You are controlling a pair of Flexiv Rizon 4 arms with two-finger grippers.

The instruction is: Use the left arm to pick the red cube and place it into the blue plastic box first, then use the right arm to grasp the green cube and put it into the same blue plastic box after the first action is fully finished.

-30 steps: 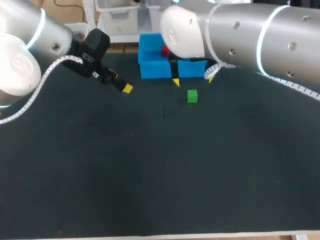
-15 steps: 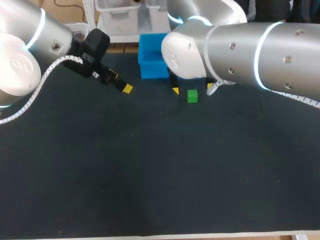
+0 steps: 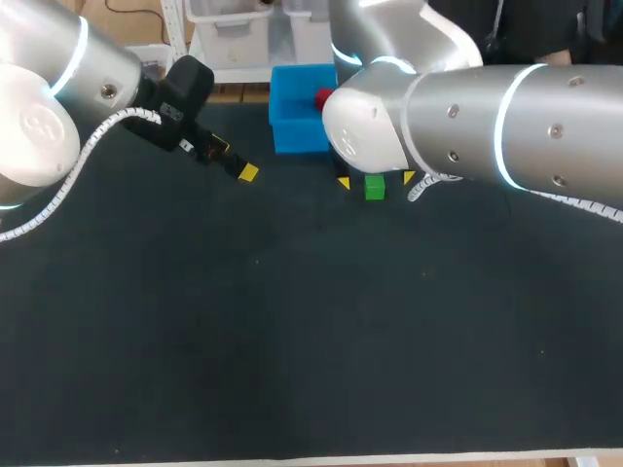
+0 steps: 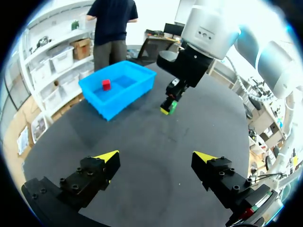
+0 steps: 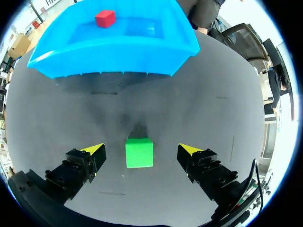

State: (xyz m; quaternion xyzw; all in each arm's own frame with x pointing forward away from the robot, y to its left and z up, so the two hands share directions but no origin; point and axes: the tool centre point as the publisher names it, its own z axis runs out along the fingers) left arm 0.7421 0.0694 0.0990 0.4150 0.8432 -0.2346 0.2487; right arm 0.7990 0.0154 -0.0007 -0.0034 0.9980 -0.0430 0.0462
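Item 1. Bench (image 3: pixel 292 341): dark matte surface, carrying all listed things.

Item 2. Left end effector (image 4: pixel 156 156): open, yellow-tipped fingers spread wide over bare bench, gripping nothing. In the head view it sits at about 10 o'clock from the bench's middle, well apart from both cubes and the box. Its arm enters from the left corner.

Item 3. Green cube (image 5: pixel 139 152): resting flat on the bench, at about 12 o'clock from the bench's middle, near the far side. It lies just short of the blue box and is not in it.

Item 4. Right end effector (image 3: pixel 376 180): open, one finger at either side of the green cube. The right wrist view shows a gap of bench between each tip and the cube, so neither finger touches it.

Item 5. Blue plastic box (image 5: pixel 118 47): upright, open-topped, at about 11 o'clock from the green cube, by the far bench edge.

Item 6. Red cube (image 5: pixel 105 18): inside the blue plastic box, lying on its floor.
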